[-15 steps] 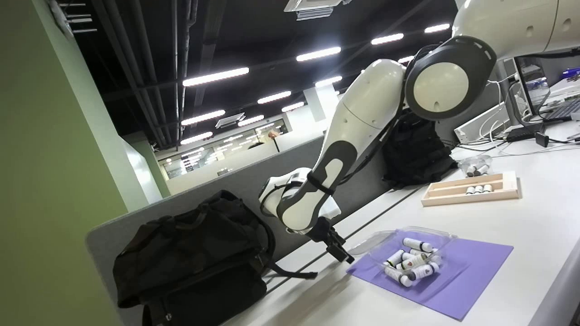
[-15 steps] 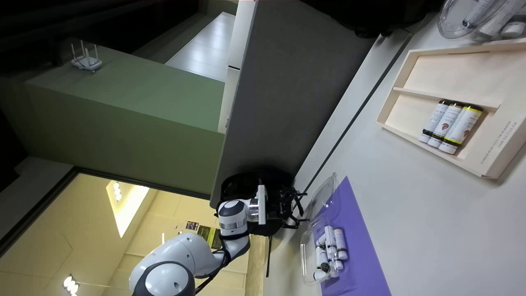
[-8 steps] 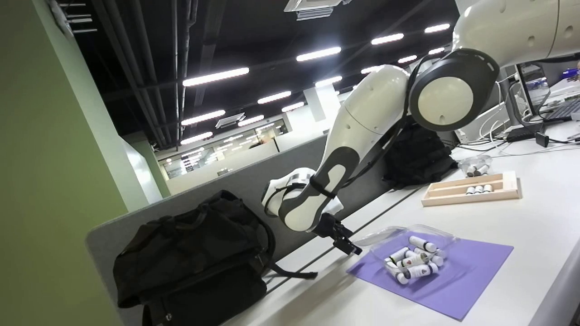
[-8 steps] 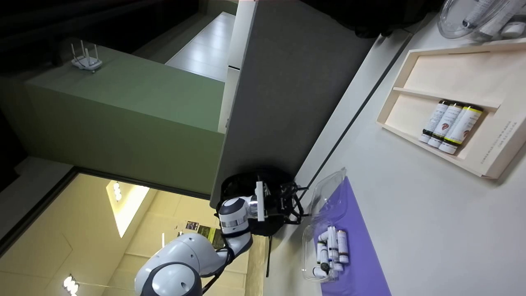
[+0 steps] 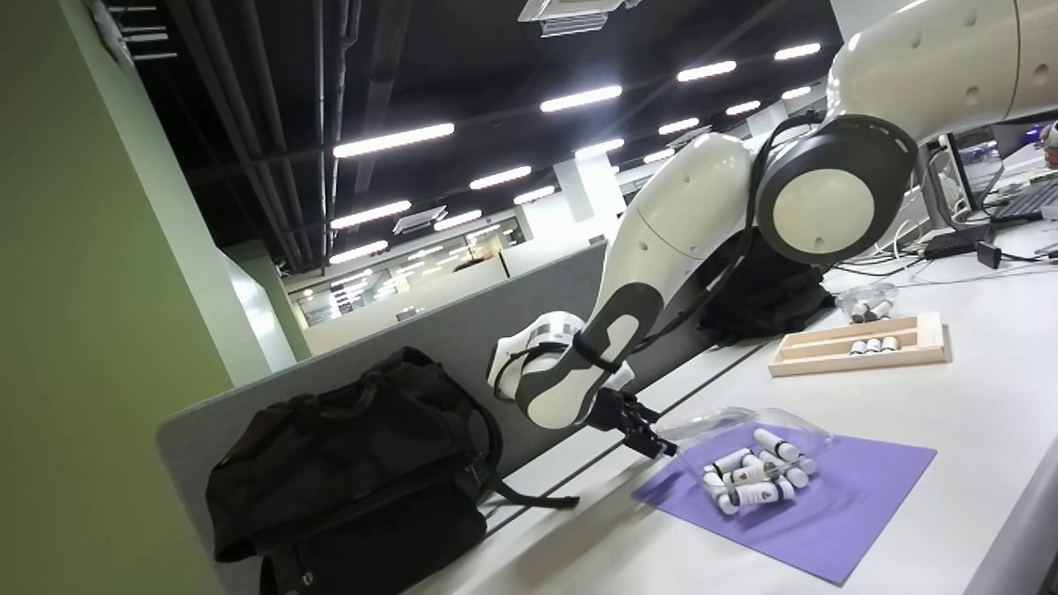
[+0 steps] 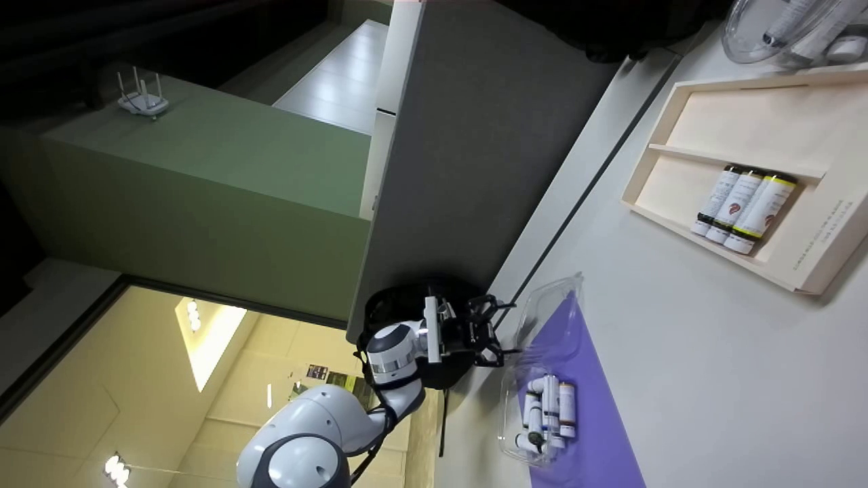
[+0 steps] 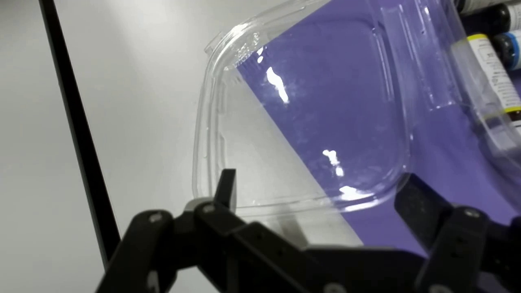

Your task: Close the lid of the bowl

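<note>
White desk (image 7: 142,114): gripper (image 7: 319,189), jaws spread wide; wrist view puts lid (image 7: 307,120) at twelve o'clock, bowl (image 7: 468,79) at two; lid contact unclear.

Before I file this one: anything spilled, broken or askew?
Nothing looks spilled or damaged: the small bottles lie jumbled but appear to be inside the clear container. Its open lid reaches past the purple mat in the wrist view, ordinary before closing. The one oddity is framing: both exterior views are tilted.
</note>
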Available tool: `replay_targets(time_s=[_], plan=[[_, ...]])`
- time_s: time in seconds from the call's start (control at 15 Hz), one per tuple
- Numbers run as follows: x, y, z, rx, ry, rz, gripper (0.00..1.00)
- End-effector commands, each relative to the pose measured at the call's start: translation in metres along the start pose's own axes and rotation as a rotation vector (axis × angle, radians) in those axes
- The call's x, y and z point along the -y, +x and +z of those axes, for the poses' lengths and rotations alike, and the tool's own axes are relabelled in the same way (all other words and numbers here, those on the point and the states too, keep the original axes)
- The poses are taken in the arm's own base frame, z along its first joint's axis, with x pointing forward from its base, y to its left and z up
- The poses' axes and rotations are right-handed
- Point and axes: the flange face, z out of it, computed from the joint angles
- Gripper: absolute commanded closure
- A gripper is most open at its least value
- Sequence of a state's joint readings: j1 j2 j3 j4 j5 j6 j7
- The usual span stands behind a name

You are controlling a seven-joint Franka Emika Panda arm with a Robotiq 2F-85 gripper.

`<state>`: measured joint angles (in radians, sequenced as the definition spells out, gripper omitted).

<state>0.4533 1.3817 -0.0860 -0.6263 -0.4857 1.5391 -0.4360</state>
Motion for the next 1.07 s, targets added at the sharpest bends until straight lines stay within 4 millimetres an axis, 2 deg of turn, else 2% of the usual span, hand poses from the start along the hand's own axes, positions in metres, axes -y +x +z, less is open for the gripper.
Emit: replay_targets(time_s=[0.0,0.07,0.13,0.27,0.53,0.87,1.0], plan=[[-0.0060,0.0015,0.0084,0.003,0.000,0.074,0.00],[-0.0071,0.0021,0.0137,0.005,0.003,0.088,0.00],[-0.0017,0.0027,0.0098,0.006,-0.001,0.032,0.00],[-0.0004,0.0047,0.0154,0.010,0.000,0.027,0.00],[0.0015,0.0057,0.0142,0.009,-0.001,0.024,0.00],[0.0015,0.0057,0.0142,0.009,-0.001,0.024,0.00],[-0.0051,0.0082,0.0099,-0.038,-0.025,-0.010,0.00]])
